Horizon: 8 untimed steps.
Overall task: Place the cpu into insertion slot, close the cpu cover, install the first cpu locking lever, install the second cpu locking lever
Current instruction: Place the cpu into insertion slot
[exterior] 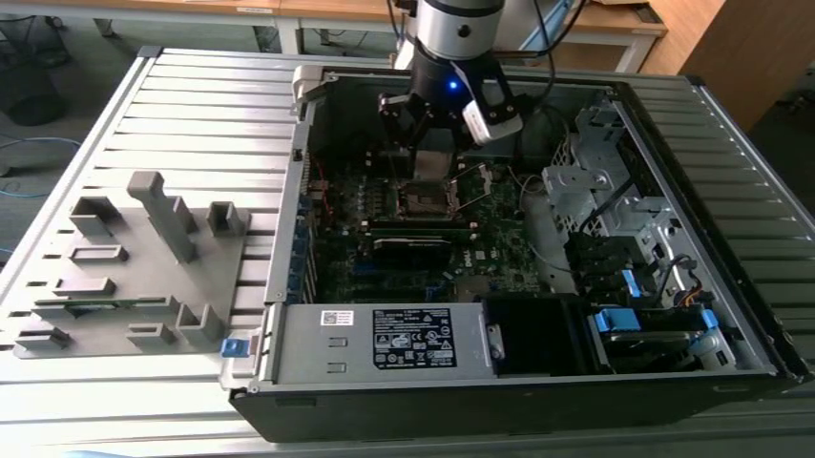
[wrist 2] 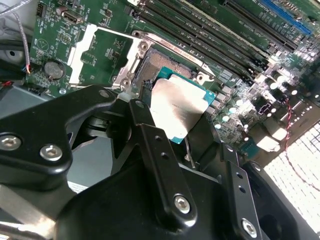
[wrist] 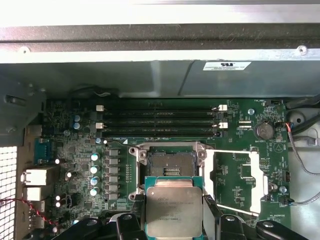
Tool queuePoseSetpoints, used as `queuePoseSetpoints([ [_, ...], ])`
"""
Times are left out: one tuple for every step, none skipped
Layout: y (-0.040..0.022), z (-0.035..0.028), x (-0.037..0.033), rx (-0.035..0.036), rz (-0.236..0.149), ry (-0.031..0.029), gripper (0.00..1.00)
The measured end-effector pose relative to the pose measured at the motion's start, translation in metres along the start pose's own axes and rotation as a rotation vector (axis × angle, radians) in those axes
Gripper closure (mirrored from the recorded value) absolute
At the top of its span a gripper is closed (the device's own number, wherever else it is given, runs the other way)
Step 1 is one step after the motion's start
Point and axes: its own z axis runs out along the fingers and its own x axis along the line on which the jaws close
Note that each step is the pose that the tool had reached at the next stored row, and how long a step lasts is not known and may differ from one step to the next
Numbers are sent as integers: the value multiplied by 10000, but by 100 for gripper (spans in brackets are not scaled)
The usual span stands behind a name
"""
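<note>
Pincer (wrist: 173,226) closed on the cpu (wrist: 173,207), a black finger (wrist: 131,226) against each of two opposite edges. Silvery face and green rim of the chip show in both wrist views. The chip hangs above the motherboard (wrist: 75,150), just short of the insertion slot (wrist: 167,162), not seated. The slot lies bare, with a dark centre inside its metal rim. The cpu cover (wrist: 235,177) is swung open and lies over the board beside the slot. Long black memory slots (wrist: 157,117) run on the slot's far side. In the exterior view the arm (exterior: 452,38) reaches into an open computer case (exterior: 293,172) lying on a slatted metal counter (exterior: 191,105). A grey fixture rack (exterior: 128,267) sits at the exterior view's left.
</note>
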Motion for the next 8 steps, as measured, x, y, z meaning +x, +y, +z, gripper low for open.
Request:
queuePoseSetpoints([
  [-1, 12, 0, -1, 0, -1, 46],
  [-2, 24, 0, 0, 0, -1, 46],
  [-3, 36, 1, 1, 0, -1, 46],
  [-4, 46, 1, 0, 0, -1, 46],
  [-4, 52, 3, 1, 1, -1, 46],
  [-5, 52, 6, 3, 3, 0, 46],
  [-4, 53, 8, 4, 2, 1, 46],
  [-2, 56, 10, 1, 1, -1, 46],
])
